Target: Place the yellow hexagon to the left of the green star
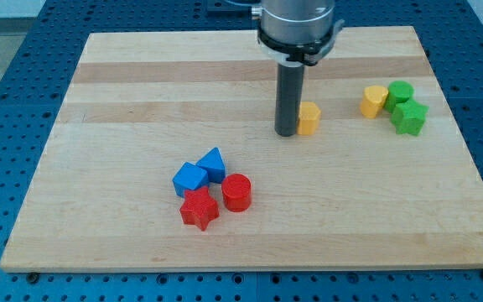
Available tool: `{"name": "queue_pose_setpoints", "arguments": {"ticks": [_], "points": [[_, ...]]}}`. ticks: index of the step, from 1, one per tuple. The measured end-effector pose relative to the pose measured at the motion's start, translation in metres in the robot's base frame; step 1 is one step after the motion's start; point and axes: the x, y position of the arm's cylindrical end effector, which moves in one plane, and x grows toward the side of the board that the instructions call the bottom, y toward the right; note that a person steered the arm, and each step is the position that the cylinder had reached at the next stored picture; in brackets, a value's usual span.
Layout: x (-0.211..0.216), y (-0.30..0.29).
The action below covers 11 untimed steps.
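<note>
My tip (287, 132) rests on the desk (124, 218) a little right of centre, at the lower end of a straight dark rod that hangs from the arm's grey collar at the far edge of the view. There is no gripper on this arm, so nothing opens, closes or holds anything; the rod only stands against what it meets. Directly to the right of my tip, and touching the rod's side, is the yellow hexagon (309, 118), partly hidden on its left by the rod. Farther right, well apart from the hexagon, a second yellow block (374, 101) sits near the right edge; its shape is rounded but hard to make out exactly. Just beside it on the right is a green cylinder (400, 92), and touching that on the near side is the green star (409, 117). So the yellow hexagon lies to the left of the green star, with a clear gap of bare wood between them. Well to the near left of my tip is a tight cluster of four: a blue triangular block (213, 164), a blue block (190, 179) of angular shape beside it, a red cylinder (236, 192), and a red star (199, 208) nearest the front.
</note>
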Motion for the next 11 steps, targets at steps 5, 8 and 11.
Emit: {"name": "queue_pose_setpoints", "arguments": {"ticks": [5,8,11], "points": [[-0.041,0.007],[0.012,0.053],[0.014,0.087]]}}
